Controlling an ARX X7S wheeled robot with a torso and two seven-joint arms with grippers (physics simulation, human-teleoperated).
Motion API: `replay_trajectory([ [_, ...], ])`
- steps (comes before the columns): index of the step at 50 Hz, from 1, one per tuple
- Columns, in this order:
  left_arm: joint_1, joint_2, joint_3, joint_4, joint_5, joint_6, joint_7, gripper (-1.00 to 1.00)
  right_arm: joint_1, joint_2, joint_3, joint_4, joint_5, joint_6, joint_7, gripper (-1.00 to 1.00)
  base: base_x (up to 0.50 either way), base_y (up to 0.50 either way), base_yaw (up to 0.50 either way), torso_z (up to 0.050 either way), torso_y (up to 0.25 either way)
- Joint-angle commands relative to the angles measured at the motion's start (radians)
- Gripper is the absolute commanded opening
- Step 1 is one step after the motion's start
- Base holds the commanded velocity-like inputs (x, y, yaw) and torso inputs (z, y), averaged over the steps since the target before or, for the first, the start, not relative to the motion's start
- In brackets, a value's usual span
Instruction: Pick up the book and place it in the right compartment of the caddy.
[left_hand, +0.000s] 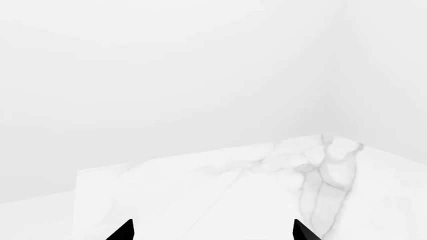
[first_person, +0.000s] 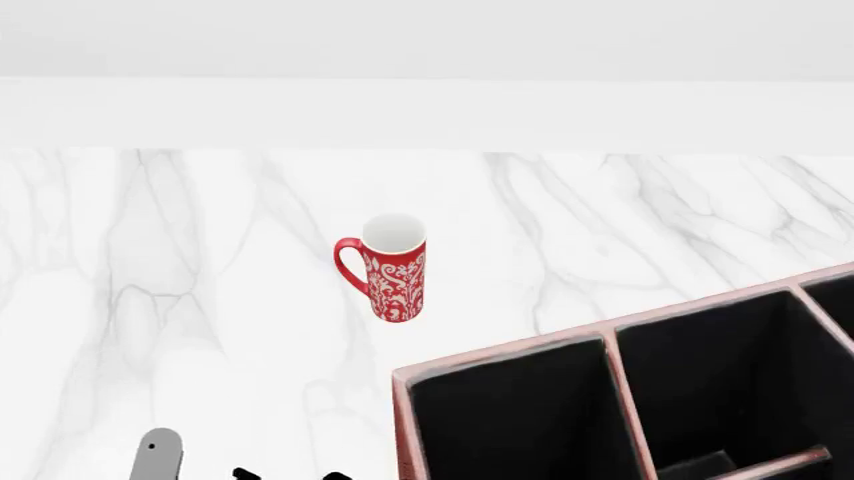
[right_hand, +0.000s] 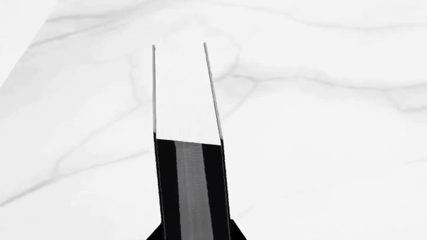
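One book (right_hand: 190, 150) sits clamped in the right pincer (right_hand: 195, 232) above the marble worktop (first_person: 641, 220), one mug (first_person: 390, 268) beside one caddy (first_person: 505, 352), left pincer (left_hand: 212, 231) spread apart.

Two black fingertips (left_hand: 123, 231) of the left gripper (left_hand: 213, 232) stand well apart, with nothing between them. Beyond them lies a white marble table (left_hand: 267, 190) with grey veins. The table's corner is farthest from the gripper, and a plain white wall (left_hand: 167, 75) rises behind the table.
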Motion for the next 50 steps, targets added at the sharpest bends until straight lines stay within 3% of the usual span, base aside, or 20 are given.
replay_trajectory([
  [1,0.004,-0.001,-0.001,0.0,-0.005,0.004,0.0,1.0,0.026,0.01,0.088,-0.076,0.032,0.056,0.081,-1.0,0.0,0.0,0.0,0.0,0.0],
  [7,0.01,0.0,-0.005,0.006,-0.012,0.009,0.001,1.0,0.08,0.032,0.174,-0.198,0.104,0.169,0.144,-1.0,0.0,0.0,0.0,0.0,0.0],
  [21,0.004,-0.002,0.005,-0.001,-0.007,0.012,0.001,1.0,0.12,0.049,0.239,-0.279,0.144,0.253,0.222,-1.0,0.0,0.0,0.0,0.0,0.001],
  [29,0.008,-0.001,0.002,-0.006,-0.012,0.018,0.004,1.0,0.197,0.025,0.431,-0.261,0.258,0.417,0.349,-1.0,0.0,0.0,0.0,0.0,0.001],
  [38,0.009,-0.003,0.005,-0.004,-0.013,0.018,0.002,1.0,0.287,-0.006,0.663,-0.159,0.291,0.562,0.601,-1.0,0.0,0.0,0.0,0.0,0.001],
  [50,0.016,-0.004,0.003,0.008,-0.02,0.019,0.0,1.0,0.406,0.038,0.812,-0.079,0.298,0.627,0.704,-1.0,0.0,0.0,0.0,0.0,0.001],
])
